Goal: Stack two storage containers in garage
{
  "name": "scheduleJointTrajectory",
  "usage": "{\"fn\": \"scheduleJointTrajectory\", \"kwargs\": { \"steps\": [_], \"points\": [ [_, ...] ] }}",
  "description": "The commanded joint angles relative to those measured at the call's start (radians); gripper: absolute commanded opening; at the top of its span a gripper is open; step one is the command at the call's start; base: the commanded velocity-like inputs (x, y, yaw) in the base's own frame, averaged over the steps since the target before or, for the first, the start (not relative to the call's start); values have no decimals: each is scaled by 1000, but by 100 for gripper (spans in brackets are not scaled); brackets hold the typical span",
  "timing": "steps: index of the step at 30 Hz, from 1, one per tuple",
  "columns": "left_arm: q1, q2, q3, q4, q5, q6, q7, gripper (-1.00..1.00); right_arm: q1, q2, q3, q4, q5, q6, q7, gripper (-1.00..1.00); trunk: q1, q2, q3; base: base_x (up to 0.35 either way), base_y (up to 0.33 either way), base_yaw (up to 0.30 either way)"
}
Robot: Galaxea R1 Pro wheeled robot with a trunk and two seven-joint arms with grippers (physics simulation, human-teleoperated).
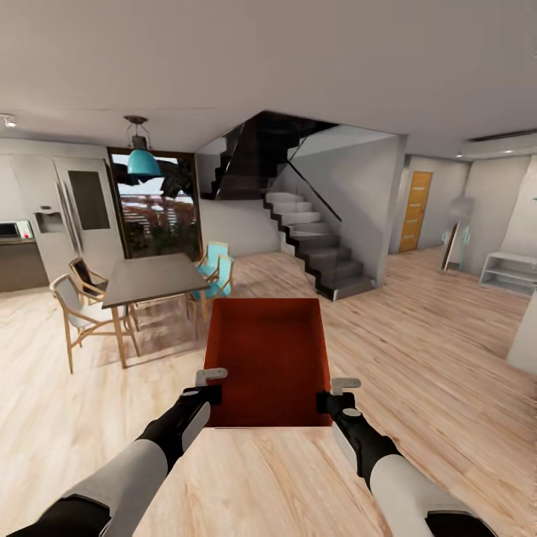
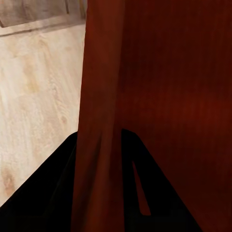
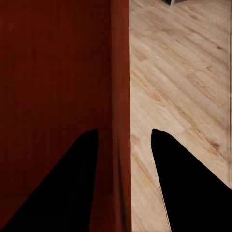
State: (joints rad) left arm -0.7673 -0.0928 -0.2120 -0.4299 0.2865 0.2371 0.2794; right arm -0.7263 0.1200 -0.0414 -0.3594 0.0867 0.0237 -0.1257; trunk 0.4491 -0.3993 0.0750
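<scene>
Head view, step: we judge we are carrying one storage container [image 1: 268, 362] through the house on the way to the garage, which we cannot see yet.
Head view, where it is: the container hangs in front of us above the light wood plank floor [image 1: 418, 350], held between the left gripper [image 1: 211, 384] and the right gripper [image 1: 337, 394], near the dining table [image 1: 153, 277] with its chairs; a staircase [image 1: 317, 250] rises ahead and an orange door [image 1: 415, 211] stands far right.
Head view, doing it well: we should keep both arms level and evenly spaced so the bin does not twist, and steer well apart from the table and stair foot.
Head view, look: red-orange, rectangular, open-topped, plain straight walls, nothing visible inside.
Left wrist view, grip: the left gripper [image 2: 99, 159] straddles the container wall [image 2: 99, 96], one dark finger on each side; the finger on the inner side lies against it, so we read a pinch on the wall.
Left wrist view, look: smooth, deep red surface, shaded inside.
Right wrist view, grip: the right gripper [image 3: 123, 150] has a finger either side of the opposite wall [image 3: 118, 72]; the outer finger seems to stand slightly apart, so we cannot tell how firmly it clamps.
Right wrist view, care: we would hold pressure steady here, since slack could let this side sag.
</scene>
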Motion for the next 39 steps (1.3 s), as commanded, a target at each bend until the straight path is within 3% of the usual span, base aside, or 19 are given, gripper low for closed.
{"fn": "scheduleJointTrajectory", "kwargs": {
  "steps": [1,39],
  "points": [
    [0,1,5,-1,-6,8,15,-100,-1,1,-28,-4,19,2,-3,-100,1,-1,0,323,0,-244],
    [0,1,5,-1,-6,8,15,-100,-1,1,-28,-4,19,2,-3,-100,1,-1,0,323,0,-241]
  ]
}}
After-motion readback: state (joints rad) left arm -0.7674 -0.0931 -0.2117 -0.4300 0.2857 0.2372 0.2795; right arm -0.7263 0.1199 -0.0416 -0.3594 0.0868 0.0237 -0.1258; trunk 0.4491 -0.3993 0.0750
